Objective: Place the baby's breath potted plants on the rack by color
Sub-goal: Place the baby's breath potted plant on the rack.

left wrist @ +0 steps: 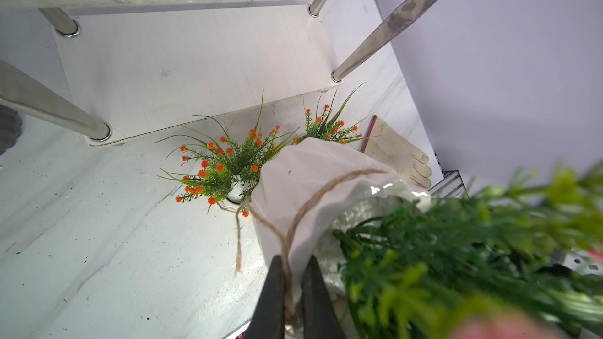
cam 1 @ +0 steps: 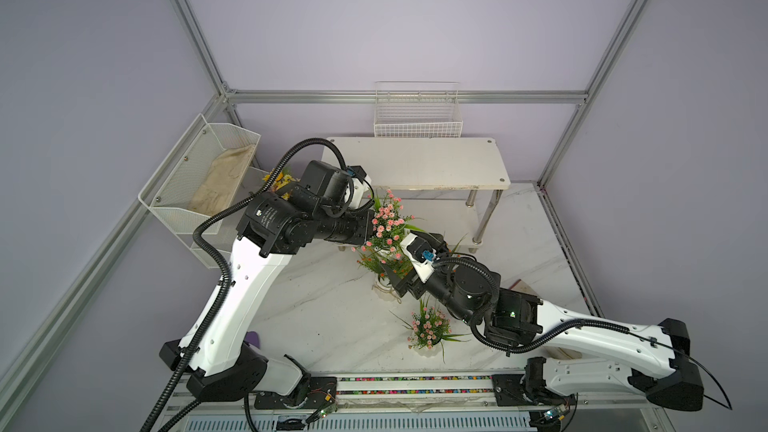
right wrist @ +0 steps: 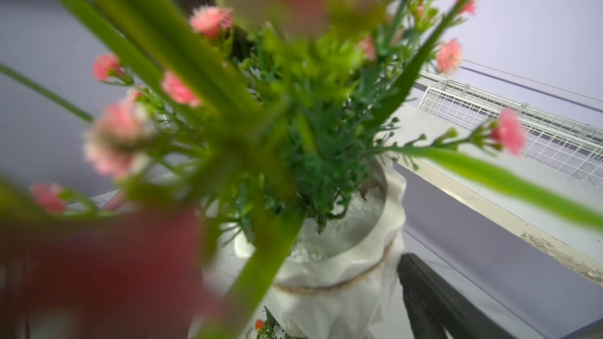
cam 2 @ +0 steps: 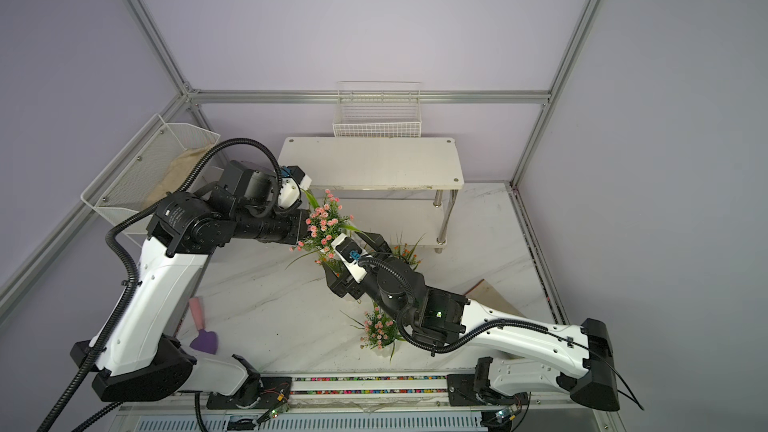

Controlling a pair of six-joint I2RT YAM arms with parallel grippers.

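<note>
A pink baby's breath potted plant point(cam 1: 386, 222) hangs tilted above the table in front of the rack point(cam 1: 415, 162). My left gripper point(left wrist: 295, 259) is shut on the twine and cloth wrap round its white pot point(left wrist: 306, 174). My right gripper point(cam 1: 405, 249) is open, and the same pot point(right wrist: 342, 256) sits in its gap. Only one dark finger point(right wrist: 424, 288) shows beside the pot; blurred flowers hide the other. Two orange plants point(left wrist: 225, 167) point(left wrist: 329, 125) stand on the table by the rack's lower board point(left wrist: 195, 66). Another pink plant point(cam 1: 428, 328) stands near the front edge.
A white mesh wall basket point(cam 1: 203, 172) with beige cloth hangs at the left. A wire grid basket point(cam 1: 417, 118) hangs behind the rack. A yellow bouquet point(cam 1: 280, 180) sits behind my left arm. A beige glove point(left wrist: 398, 154) lies at the right, and a purple trowel at the front left.
</note>
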